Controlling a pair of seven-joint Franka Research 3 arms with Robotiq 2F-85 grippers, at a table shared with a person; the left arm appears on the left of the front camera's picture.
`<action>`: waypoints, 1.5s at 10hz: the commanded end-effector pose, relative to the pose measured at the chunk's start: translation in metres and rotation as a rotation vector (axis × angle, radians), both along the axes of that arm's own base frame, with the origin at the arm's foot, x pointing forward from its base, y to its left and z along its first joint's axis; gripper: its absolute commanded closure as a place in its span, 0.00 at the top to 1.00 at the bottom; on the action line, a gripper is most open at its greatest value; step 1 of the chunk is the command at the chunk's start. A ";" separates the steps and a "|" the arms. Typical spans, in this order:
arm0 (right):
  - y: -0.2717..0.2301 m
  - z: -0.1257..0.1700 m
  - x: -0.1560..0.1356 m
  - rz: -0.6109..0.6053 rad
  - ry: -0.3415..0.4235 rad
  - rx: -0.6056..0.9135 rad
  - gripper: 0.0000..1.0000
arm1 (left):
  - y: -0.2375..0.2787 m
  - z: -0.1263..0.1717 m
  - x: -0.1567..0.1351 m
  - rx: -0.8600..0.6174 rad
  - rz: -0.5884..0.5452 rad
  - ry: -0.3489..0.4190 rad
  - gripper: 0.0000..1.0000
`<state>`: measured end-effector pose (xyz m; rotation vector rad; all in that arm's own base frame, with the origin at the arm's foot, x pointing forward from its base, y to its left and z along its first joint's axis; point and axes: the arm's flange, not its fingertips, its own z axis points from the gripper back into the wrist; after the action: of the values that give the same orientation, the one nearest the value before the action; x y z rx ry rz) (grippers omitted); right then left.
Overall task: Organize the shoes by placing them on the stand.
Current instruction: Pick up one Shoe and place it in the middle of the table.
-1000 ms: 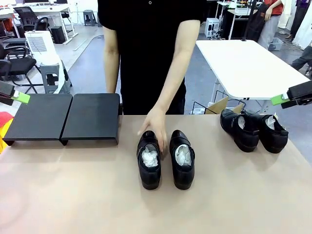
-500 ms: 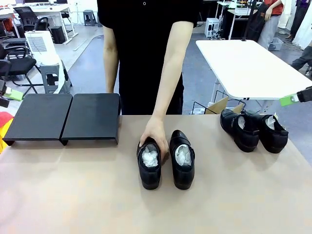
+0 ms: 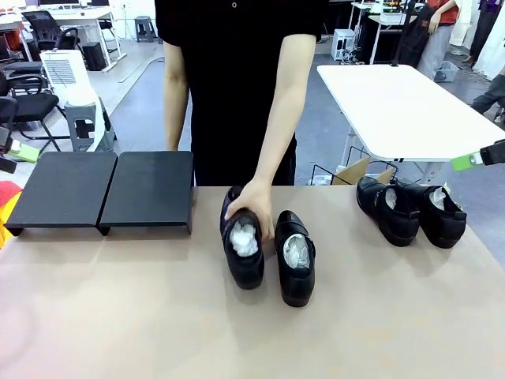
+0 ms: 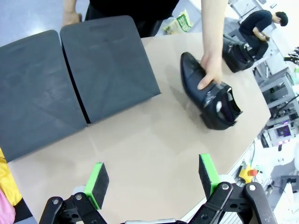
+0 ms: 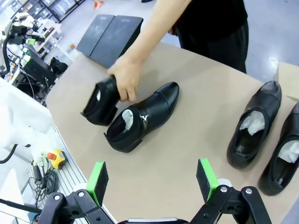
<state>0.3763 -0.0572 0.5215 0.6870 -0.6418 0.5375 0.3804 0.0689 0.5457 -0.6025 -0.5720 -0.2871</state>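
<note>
left gripper (image 4: 150, 163): black, green pads | right gripper (image 5: 151, 162): black, green pads | stand (image 4: 107, 65), ahead of left gripper: matte black, plain | first shoe (image 5: 100, 105) and second shoe (image 5: 145, 119), ahead-left of right gripper: glossy black, white paper inside | other two shoes (image 5: 254, 126), ahead-right of it: glossy black, white paper | table (image 5: 187, 154): plain beige | person's shirt (image 3: 237, 79): black

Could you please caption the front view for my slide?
A person's hand grips one shoe mid-table, its mate beside it, another pair right, the stand left.
</note>
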 end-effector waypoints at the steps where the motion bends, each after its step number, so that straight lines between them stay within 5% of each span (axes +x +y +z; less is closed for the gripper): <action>1: -0.002 0.001 0.000 0.014 -0.013 0.005 1.00 | 0.004 0.000 0.000 0.006 -0.004 -0.007 1.00; 9: -0.001 0.001 -0.003 -0.001 0.009 -0.011 1.00 | 0.004 0.000 0.000 0.006 -0.004 -0.007 1.00; 15: 0.029 0.008 0.014 -0.221 -0.037 -0.382 1.00 | 0.004 0.000 0.000 0.006 -0.004 -0.007 1.00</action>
<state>0.3914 -0.0367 0.5357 0.3247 -0.6631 0.5070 0.3799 0.0708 0.5458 -0.5876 -0.5711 -0.2789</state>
